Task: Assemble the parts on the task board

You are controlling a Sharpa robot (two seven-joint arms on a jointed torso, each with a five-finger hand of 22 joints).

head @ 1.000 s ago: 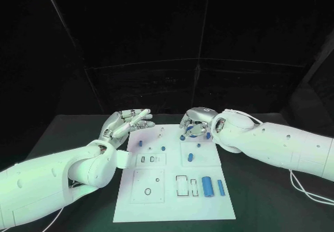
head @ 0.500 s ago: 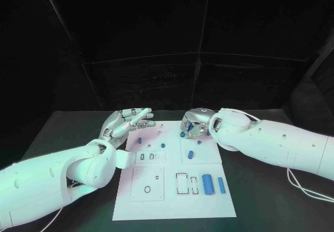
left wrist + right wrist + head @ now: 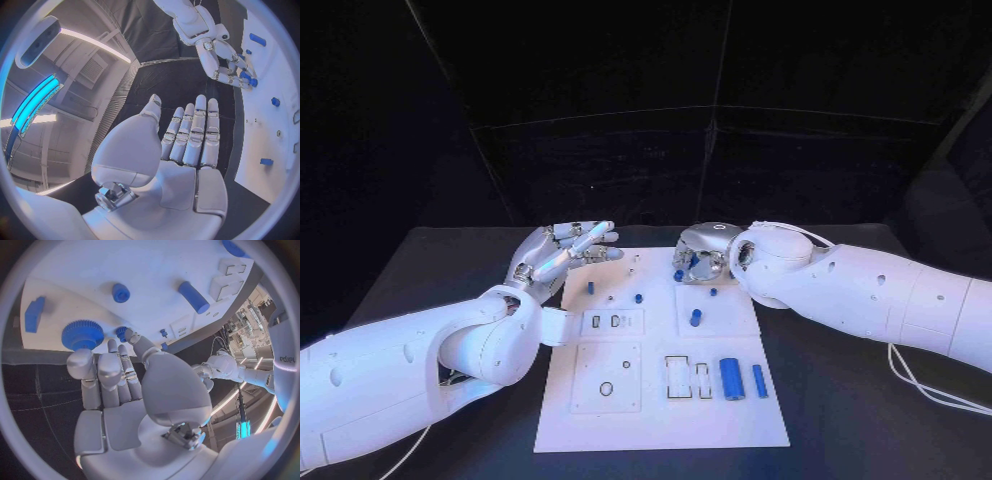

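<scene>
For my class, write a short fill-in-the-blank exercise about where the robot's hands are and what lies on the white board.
1. The left hand, fingers apart, holds ____.
2. The right hand is at the ____ end of the task board, as seen from the robot.
3. The small parts on the board, such as the large cylinder, are coloured ____.
4. In the right wrist view, the right hand's fingertips are close to a round toothed part, a ____.

Missing words: nothing; far; blue; gear
</scene>
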